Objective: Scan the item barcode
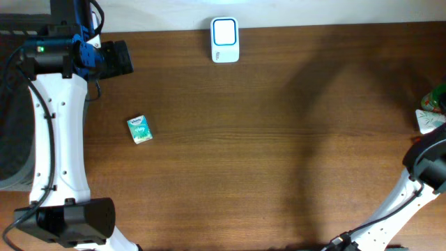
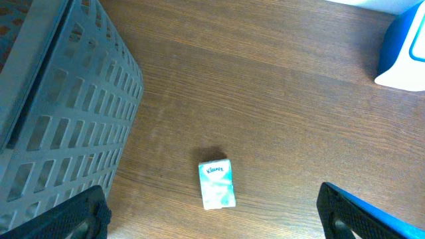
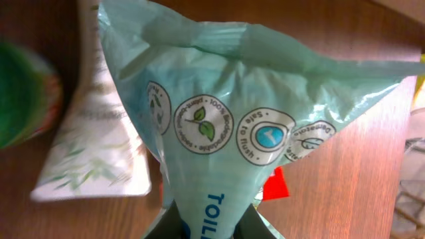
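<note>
In the right wrist view my right gripper (image 3: 216,227) is shut on a teal plastic wipes pack (image 3: 232,113), its narrow end pinched between the two dark fingers. The pack fills most of that view, printed with round badges and blue lettering; no barcode shows. A white and blue scanner (image 1: 225,40) stands at the back middle of the table, its corner (image 2: 402,46) also in the left wrist view. A small Kleenex tissue pack (image 1: 140,130) lies flat on the left of the table. My left gripper (image 2: 212,222) is open above the tissue pack (image 2: 216,184), touching nothing.
A grey slatted basket (image 2: 60,113) stands left of the tissue pack, at the table's left edge (image 1: 10,139). Under the held pack lie a white tube (image 3: 93,153), a green can (image 3: 23,93) and a red item (image 3: 275,182); these sit at the far right edge (image 1: 432,111).
</note>
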### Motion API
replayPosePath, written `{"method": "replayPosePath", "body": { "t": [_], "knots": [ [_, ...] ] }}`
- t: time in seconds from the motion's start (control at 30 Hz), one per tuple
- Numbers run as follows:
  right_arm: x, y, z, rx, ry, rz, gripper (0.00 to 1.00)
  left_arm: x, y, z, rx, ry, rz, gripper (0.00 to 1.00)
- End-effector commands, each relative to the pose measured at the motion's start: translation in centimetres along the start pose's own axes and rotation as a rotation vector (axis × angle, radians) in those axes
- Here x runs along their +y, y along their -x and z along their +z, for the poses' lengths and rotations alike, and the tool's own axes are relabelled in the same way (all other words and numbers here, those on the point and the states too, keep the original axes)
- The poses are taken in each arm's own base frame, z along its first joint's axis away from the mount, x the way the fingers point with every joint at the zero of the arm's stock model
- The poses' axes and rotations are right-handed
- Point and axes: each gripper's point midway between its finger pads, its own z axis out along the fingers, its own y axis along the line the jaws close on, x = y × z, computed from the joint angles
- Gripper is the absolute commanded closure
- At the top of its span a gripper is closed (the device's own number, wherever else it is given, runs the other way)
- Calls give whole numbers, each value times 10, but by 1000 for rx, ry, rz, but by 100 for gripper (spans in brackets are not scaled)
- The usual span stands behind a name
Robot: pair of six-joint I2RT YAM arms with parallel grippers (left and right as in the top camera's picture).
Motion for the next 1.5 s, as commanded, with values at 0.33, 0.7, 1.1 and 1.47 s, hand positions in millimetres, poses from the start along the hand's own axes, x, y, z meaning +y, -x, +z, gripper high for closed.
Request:
{"method": "replayPosePath", "body": {
  "t": [0.33, 0.7, 1.1, 1.47],
  "knots": [
    [47, -51, -36, 269, 399, -214, 1, 0, 3, -5, -17, 2, -11, 1],
    [140, -226, -207, 192, 777, -855, 1, 0, 3, -5, -17, 2, -11, 1],
    [165, -530, -283, 102, 902, -1495, 1, 0, 3, -5, -17, 2, -11, 1],
    [145, -628, -311, 350, 1102, -1594, 1, 0, 3, -5, -17, 2, -11, 1]
  ]
}}
